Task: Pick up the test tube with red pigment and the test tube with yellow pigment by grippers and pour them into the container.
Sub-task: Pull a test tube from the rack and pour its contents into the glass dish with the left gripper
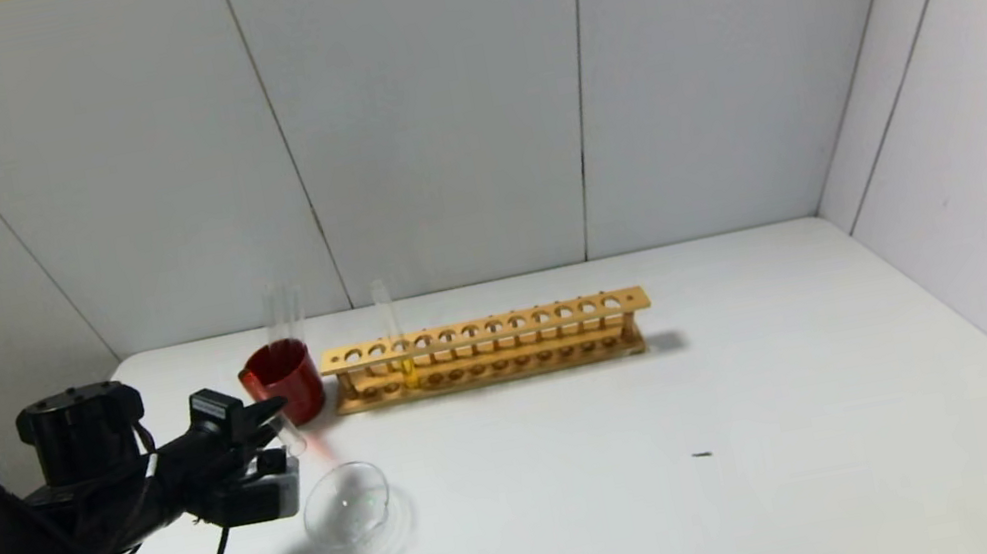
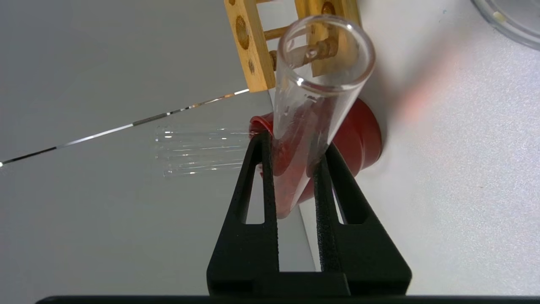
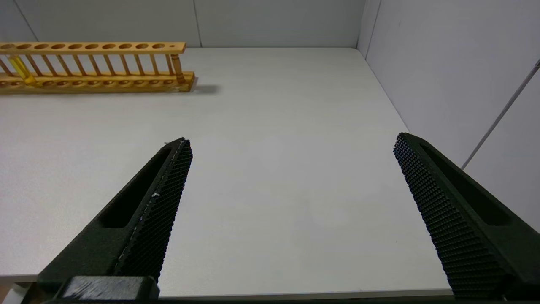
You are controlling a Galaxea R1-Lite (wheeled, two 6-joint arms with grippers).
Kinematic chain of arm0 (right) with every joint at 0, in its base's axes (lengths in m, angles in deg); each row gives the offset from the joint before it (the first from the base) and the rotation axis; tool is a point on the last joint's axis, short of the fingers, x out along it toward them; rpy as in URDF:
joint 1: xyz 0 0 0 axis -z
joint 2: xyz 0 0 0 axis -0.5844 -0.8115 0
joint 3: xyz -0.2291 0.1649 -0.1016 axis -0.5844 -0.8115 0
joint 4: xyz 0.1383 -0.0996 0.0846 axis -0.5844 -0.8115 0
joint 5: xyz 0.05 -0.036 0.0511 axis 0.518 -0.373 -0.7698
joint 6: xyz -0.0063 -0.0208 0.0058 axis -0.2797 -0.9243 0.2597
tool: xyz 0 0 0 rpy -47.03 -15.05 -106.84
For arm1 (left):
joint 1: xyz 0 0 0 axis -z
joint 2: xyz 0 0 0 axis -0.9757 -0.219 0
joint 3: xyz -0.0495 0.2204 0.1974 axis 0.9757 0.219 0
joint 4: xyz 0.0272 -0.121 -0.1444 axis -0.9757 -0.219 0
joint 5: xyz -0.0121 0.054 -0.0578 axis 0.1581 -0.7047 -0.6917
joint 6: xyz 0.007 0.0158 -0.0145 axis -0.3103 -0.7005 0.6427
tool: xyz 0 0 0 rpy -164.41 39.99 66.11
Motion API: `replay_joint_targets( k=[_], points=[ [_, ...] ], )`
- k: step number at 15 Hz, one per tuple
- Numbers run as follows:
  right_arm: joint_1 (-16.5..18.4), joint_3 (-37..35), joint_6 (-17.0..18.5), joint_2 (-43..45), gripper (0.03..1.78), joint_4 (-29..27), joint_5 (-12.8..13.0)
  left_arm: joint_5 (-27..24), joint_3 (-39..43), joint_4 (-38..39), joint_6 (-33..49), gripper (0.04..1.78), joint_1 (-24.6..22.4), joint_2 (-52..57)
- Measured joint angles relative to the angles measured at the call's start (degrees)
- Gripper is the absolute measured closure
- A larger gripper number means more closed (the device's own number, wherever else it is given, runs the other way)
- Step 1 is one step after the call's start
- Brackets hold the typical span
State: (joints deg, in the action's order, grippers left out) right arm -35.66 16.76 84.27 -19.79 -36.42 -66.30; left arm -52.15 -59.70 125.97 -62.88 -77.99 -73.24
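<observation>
Nearest on the left, the left gripper (image 1: 276, 427) is pinching the test tube with red pigment (image 2: 310, 122). Its two black fingers (image 2: 265, 177) press on the glass from both sides. The tube is tipped over. Its open mouth points away from the gripper, toward the right and down, and its long side runs from the gripper toward the dish. Red liquid sits low in the tube, near the fingers, and none has reached the mouth.

Just to the right of the gripper, and a little nearer, is the container (image 1: 349, 511). It is a low clear dish on the white tabletop (image 1: 686, 446). The tube's mouth looks near the dish's far left rim. I think the tube must slide a bit more to the right and tip further, so the red runs into the dish and not onto the tabletop.

The right gripper (image 3: 291, 202) is spread wide over the right side of the tabletop, holding nothing.

Farther back stands a dark red cup (image 1: 283, 380) with clear tubes (image 1: 282, 316) in it. Beside it on the right is a wooden rack (image 1: 486, 349). The test tube with yellow pigment (image 1: 396, 340) stands upright in the rack, near its left end, closer to the left gripper.
</observation>
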Motion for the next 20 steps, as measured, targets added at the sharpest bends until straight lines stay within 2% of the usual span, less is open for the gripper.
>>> replay_joint_targets(
  k=[20],
  points=[
    [0.00,0.00,0.00,0.00,0.06,0.02,0.00,0.02,-0.09,1.29,-8.28,1.52,1.07,-0.80]
  ],
)
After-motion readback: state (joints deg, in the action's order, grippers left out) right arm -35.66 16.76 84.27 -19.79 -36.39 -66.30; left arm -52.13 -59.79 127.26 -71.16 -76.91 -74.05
